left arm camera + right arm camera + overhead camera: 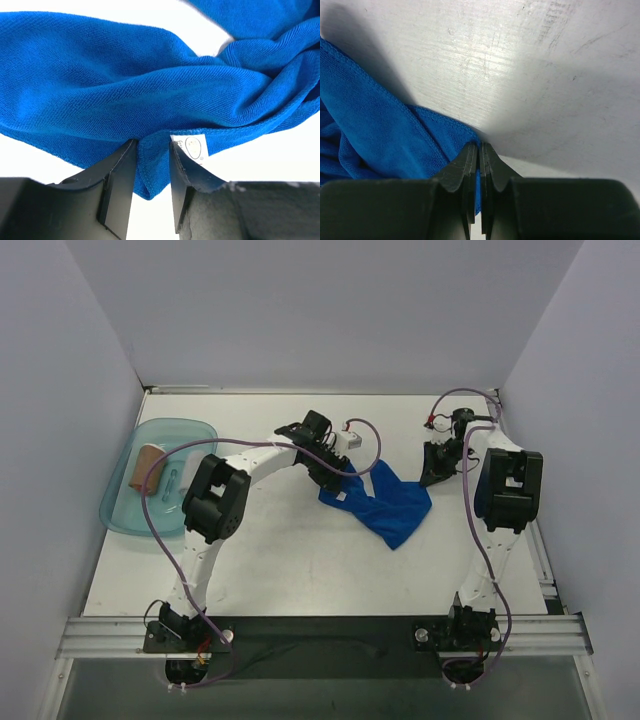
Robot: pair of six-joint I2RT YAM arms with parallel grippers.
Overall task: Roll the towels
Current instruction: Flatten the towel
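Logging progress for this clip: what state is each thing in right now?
blue towel: crumpled, unrolled, on the table
left gripper: closing on a towel fold
right gripper: shut on the towel's corner
tan towel: lying in the teal bin
white towel: lying in the bin too

Open table (300, 570) near the bases, blue towel (390, 505) mid-table, teal tray (115, 505) blocking left edge

Fuzzy terry-cloth towel (125, 75), matt scuffed tabletop (545, 75), translucent glossy plastic tray (125, 505).
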